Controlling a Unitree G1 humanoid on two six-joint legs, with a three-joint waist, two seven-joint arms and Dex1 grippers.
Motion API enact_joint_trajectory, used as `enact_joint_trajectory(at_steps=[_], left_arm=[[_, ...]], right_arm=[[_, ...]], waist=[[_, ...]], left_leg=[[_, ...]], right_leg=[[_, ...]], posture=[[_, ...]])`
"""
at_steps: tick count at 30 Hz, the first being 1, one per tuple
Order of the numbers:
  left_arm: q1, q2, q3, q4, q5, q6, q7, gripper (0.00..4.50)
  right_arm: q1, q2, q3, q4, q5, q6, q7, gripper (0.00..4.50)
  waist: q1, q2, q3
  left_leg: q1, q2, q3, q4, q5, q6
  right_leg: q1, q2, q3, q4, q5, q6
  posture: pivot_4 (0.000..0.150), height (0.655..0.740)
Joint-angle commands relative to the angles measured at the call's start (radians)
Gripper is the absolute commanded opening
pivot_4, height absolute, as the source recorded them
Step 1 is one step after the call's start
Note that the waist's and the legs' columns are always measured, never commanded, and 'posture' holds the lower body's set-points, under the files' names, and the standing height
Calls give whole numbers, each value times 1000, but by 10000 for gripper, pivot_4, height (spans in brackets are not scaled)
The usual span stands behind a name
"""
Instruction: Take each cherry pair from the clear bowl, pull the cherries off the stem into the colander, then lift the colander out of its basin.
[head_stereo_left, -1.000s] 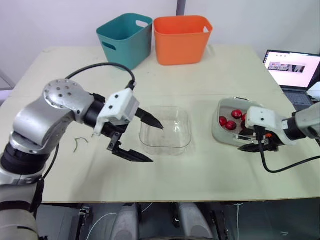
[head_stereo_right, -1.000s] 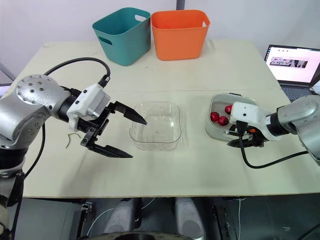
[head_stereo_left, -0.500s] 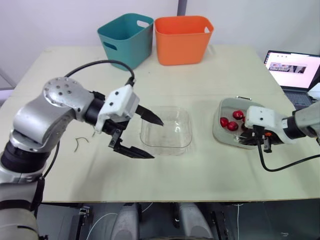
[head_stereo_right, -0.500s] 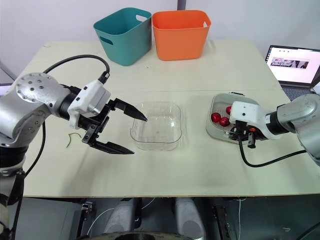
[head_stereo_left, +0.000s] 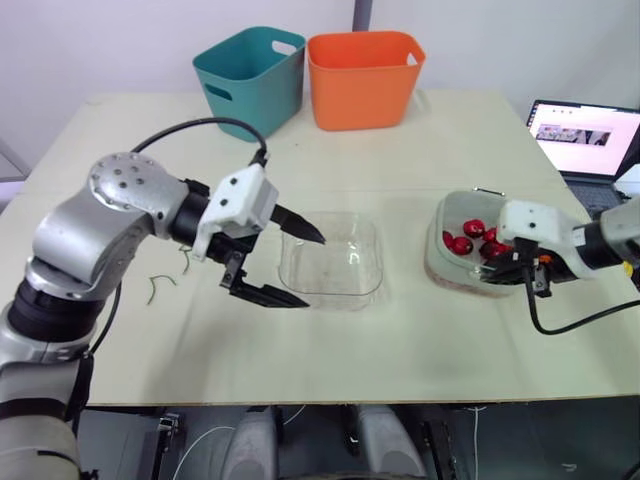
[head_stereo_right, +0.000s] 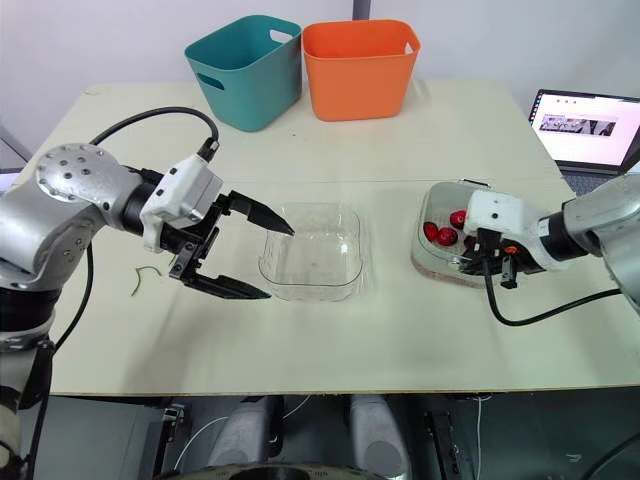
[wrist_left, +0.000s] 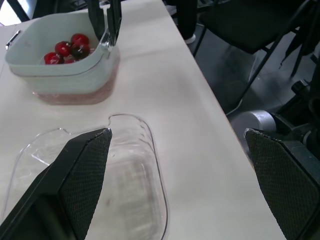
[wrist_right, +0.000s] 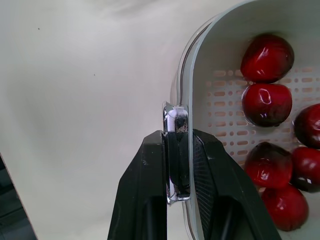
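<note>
A white colander (head_stereo_left: 452, 207) holding several red cherries (head_stereo_left: 468, 237) sits in its pinkish clear basin (wrist_left: 75, 95) at the right of the table. My right gripper (wrist_right: 179, 137) is shut on a small handle tab (wrist_right: 177, 120) at the colander's near rim, also seen from the head camera (head_stereo_left: 520, 268). The clear bowl (head_stereo_left: 332, 216) stands at the table's middle and looks empty. Beside the bowl's left side my left gripper (head_stereo_left: 313, 272) hovers wide open and holds nothing.
A teal bin (head_stereo_left: 250, 75) and an orange bin (head_stereo_left: 365, 75) stand at the table's back. A laptop (head_stereo_left: 585, 135) is open at the far right. Thin green stems (head_stereo_left: 158, 285) lie on the table left of my left gripper.
My right gripper rose slightly at the colander's rim and shut on the handle tab. My left gripper edged slightly closer to the clear bowl.
</note>
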Motion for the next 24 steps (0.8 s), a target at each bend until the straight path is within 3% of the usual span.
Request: enact_joint_trajectory(at_steps=[1,24], left_arm=[[-15,-3,9,25,14,-24,-6,45000],[-72,-41,54,168,18,-52,2,45000]], right_arm=[[-42,-48,-71,3,23,-1,31,4045],[-53,-125,-119,20,52,-27,103,4045]], waist=[[0,0,0],[-1,0,0]], left_leg=[[0,0,0,0,0,0],[0,0,0,1,0,0]], right_leg=[[0,0,0,0,0,0],[0,0,0,1,0,0]], posture=[[1500,7400],[1500,7400]])
